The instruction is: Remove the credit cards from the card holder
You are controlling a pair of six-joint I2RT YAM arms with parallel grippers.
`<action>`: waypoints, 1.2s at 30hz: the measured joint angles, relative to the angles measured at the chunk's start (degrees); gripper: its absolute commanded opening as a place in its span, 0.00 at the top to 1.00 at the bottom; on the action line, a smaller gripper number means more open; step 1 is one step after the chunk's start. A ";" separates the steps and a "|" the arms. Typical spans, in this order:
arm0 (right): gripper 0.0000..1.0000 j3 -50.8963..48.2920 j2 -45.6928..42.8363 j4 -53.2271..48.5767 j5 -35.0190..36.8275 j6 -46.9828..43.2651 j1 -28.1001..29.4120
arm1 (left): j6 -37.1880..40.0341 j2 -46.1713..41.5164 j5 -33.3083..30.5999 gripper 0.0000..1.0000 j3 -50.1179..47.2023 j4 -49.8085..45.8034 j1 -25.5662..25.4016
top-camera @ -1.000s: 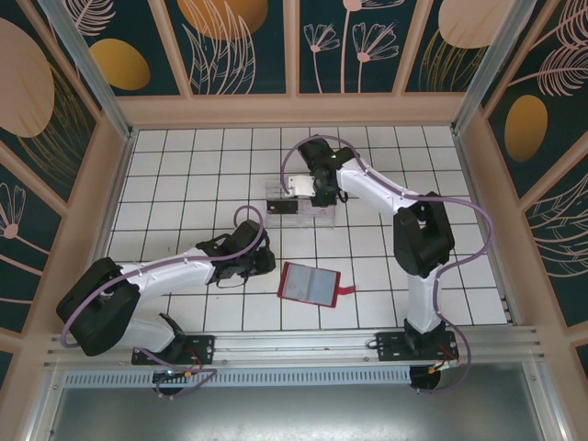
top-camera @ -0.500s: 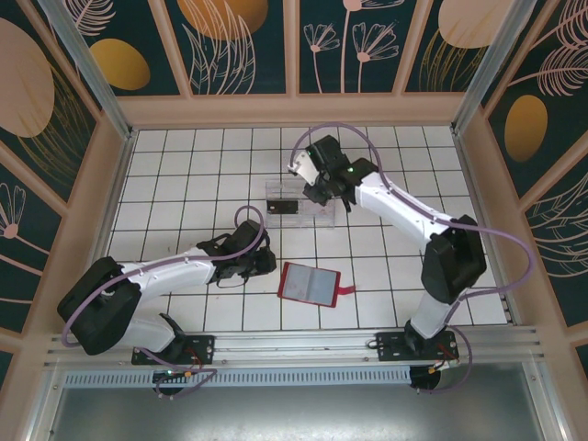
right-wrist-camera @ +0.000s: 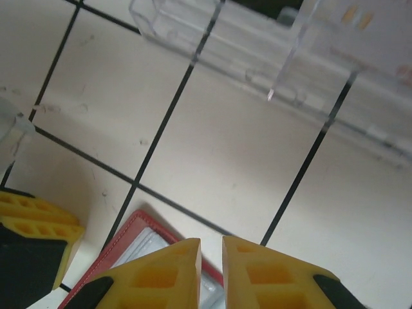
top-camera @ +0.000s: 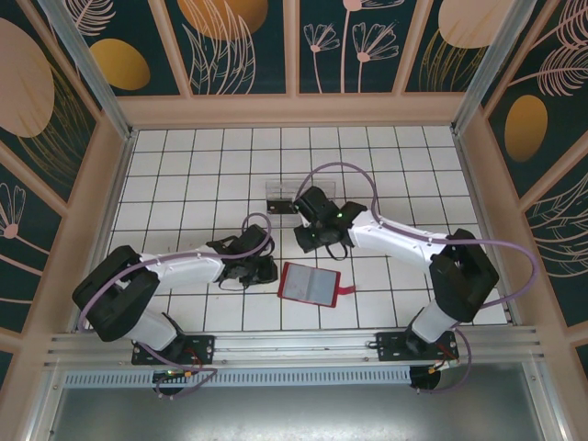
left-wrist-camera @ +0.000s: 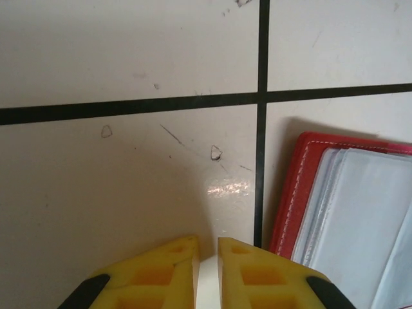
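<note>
The card holder (top-camera: 309, 284) lies open on the tiles, red outside with grey-blue clear sleeves inside and a small red tab on its right. My left gripper (top-camera: 267, 268) sits just left of its left edge, jaws slightly open, nothing between them. In the left wrist view the left gripper (left-wrist-camera: 207, 241) hovers over bare tile beside the holder's red edge (left-wrist-camera: 290, 193). My right gripper (top-camera: 308, 242) hangs just beyond the holder's far edge, also slightly open and empty. The right gripper (right-wrist-camera: 211, 241) points over the holder's corner (right-wrist-camera: 132, 228). A dark credit card (top-camera: 281, 207) rests in the clear tray.
The clear plastic ridged tray (top-camera: 278, 191) stands a tile or so beyond the holder, also seen close up (right-wrist-camera: 257, 45). A left fingertip (right-wrist-camera: 35, 222) shows at the lower left of the right wrist view. Wooden walls ring the tiled floor.
The right arm swung back from over the tray toward the near side and now hangs by the holder's far edge. The left arm shifted slightly toward the holder.
</note>
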 measured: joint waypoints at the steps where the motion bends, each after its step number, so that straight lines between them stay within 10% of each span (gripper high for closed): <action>1: 0.83 -0.79 -0.31 0.11 -0.13 0.83 0.17 | 0.02 0.07 -0.02 0.83 0.13 -0.11 -0.11; 16: 0.79 -6.36 -2.95 1.73 -2.71 11.72 0.33 | -0.74 1.88 1.53 0.84 1.38 0.74 -4.35; 36: 0.42 -6.54 4.61 -1.09 0.39 19.93 10.93 | -2.64 -0.42 1.25 0.84 -1.14 1.79 -5.57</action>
